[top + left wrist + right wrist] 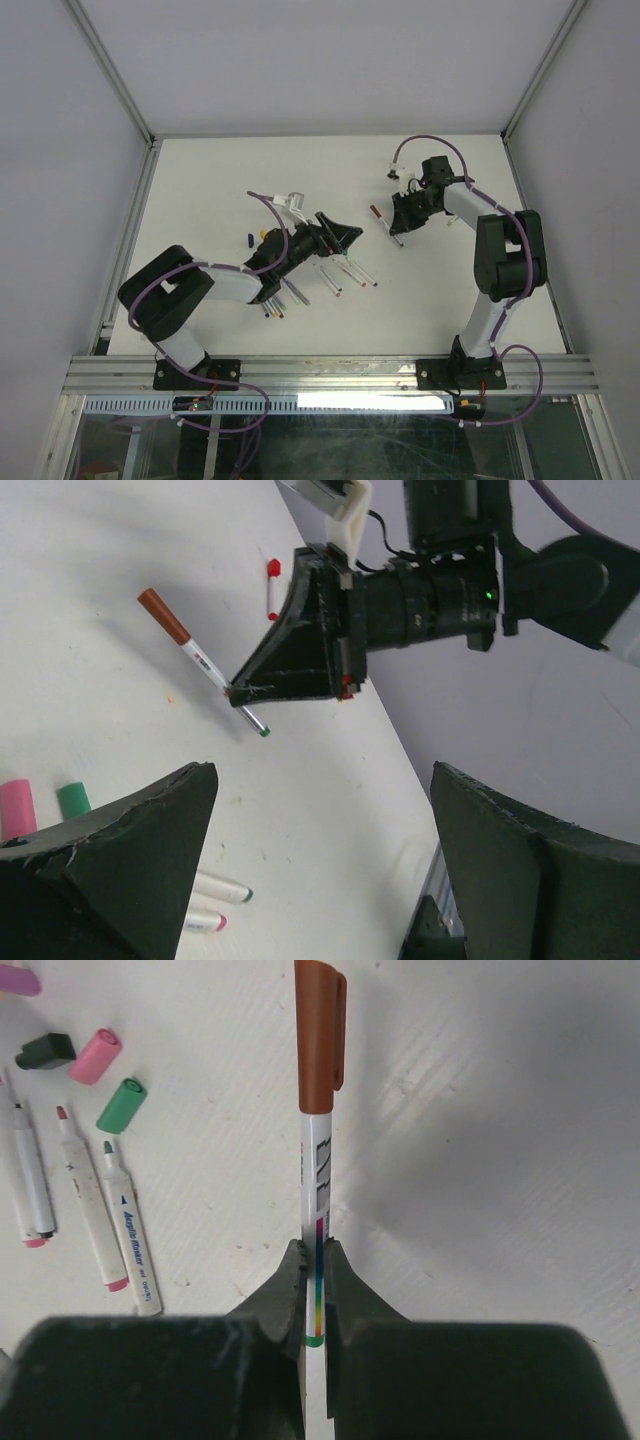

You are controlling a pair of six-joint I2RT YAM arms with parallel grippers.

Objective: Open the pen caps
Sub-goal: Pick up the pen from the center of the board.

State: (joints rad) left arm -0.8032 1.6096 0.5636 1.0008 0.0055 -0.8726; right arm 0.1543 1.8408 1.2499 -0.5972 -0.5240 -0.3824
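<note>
My right gripper (318, 1252) is shut on the white barrel of a pen (317, 1175), low down near its green end. The pen's brown cap (320, 1035) is on and points away from the fingers. In the left wrist view that same capped pen (190, 650) sticks out of the right gripper (238, 690) just above the table. My left gripper (322, 780) stands wide open and empty, with the ends of two white pens on the table showing between its fingers. From above, it (340, 236) lies left of the held pen (384, 224). Loose pen caps lie apart: pink (95, 1055), green (122, 1105), black (45, 1050).
Uncapped pens (85, 1210) lie in a row left of the right gripper, and more lie below the left gripper (350, 275). A dark blue cap (248, 238) sits by the left arm. A small red-and-white piece (272, 585) lies farther off. White walls close in the table (200, 180).
</note>
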